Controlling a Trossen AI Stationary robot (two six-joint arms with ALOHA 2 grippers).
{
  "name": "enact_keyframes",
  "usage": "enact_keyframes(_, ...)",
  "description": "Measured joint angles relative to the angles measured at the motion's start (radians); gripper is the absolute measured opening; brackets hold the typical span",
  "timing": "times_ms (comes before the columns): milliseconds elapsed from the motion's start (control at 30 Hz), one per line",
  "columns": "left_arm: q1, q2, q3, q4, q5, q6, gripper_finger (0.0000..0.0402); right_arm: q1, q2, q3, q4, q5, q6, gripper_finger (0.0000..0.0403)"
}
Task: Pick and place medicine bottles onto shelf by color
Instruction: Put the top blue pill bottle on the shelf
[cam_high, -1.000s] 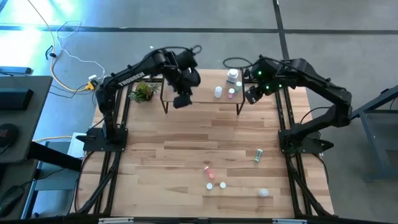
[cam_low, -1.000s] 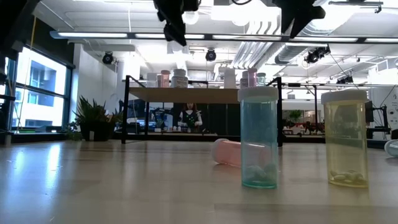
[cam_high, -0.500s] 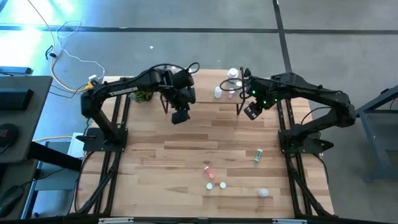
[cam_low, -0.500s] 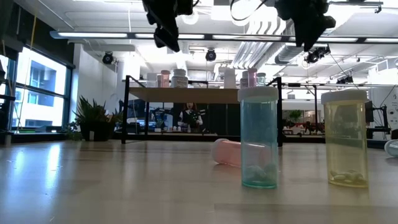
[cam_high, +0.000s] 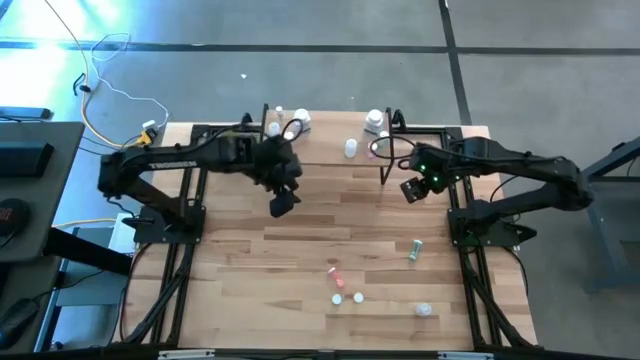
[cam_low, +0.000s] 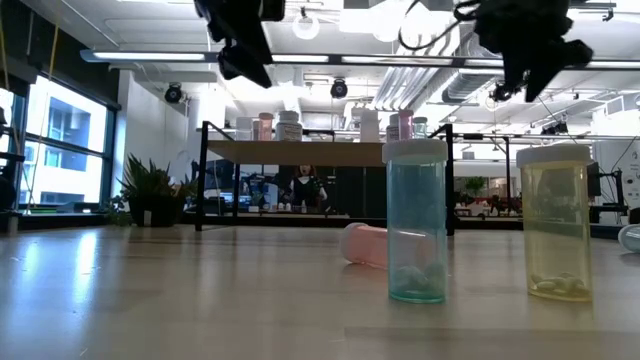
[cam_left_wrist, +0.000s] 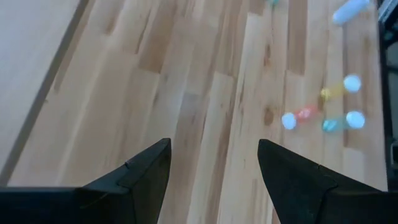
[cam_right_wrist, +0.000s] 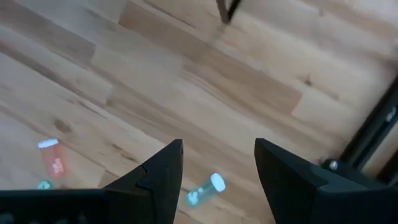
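Observation:
The light-wood shelf (cam_high: 325, 152) stands at the table's far side, with several small bottles on it: white ones (cam_high: 300, 122) (cam_high: 375, 120) (cam_high: 350, 148) and a pink one (cam_high: 372, 148). Near the front edge a green bottle (cam_high: 414, 249), a pink bottle (cam_high: 335, 272) and a white one (cam_high: 424, 310) lie on their sides, and two bottles (cam_high: 338, 298) (cam_high: 358, 297) stand upright. My left gripper (cam_high: 282, 205) (cam_left_wrist: 213, 146) is open and empty, in the air in front of the shelf's left part. My right gripper (cam_high: 412, 190) (cam_right_wrist: 217, 144) is open and empty, by the shelf's right front leg.
A potted plant (cam_low: 150, 190) stands left of the shelf. In the low view a teal bottle (cam_low: 416, 222) and a yellow bottle (cam_low: 556, 222) stand close to the camera, with the pink one (cam_low: 362, 243) lying behind them. Bare wood lies between the shelf and the bottles.
Both grippers have come away from the shelf toward the table's near edge. The left one has also drifted a little toward the left edge. The bottles have not moved.

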Motion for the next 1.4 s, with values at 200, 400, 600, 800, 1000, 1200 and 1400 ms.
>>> enact_keyframes(200, -0.079, -0.069, -0.110, 0.118, -0.069, -0.100, 0.0229, 0.060, -0.046, -0.084, 0.020, 0.000, 0.152, 0.0190)
enact_keyframes(400, -0.178, -0.108, -0.201, 0.194, -0.185, -0.192, 0.0229, 0.137, -0.055, -0.180, 0.067, 0.000, 0.250, 0.0190)
enact_keyframes(600, -0.279, -0.112, -0.249, 0.235, -0.280, -0.272, 0.0229, 0.214, -0.055, -0.294, 0.138, -0.040, 0.349, 0.0190)
enact_keyframes(800, -0.377, -0.112, -0.271, 0.243, -0.382, -0.359, 0.0229, 0.288, -0.055, -0.395, 0.226, -0.071, 0.423, 0.0190)
enact_keyframes(1000, -0.448, -0.112, -0.274, 0.236, -0.436, -0.439, 0.0229, 0.347, -0.054, -0.469, 0.285, -0.087, 0.530, 0.0190)
enact_keyframes(1200, -0.499, -0.112, -0.274, 0.236, -0.491, -0.470, 0.0229, 0.399, -0.053, -0.506, 0.343, -0.087, 0.659, 0.0190)
enact_keyframes(1400, -0.518, -0.112, -0.274, 0.234, -0.519, -0.470, 0.0229, 0.449, -0.053, -0.530, 0.406, -0.065, 0.757, 0.0190)
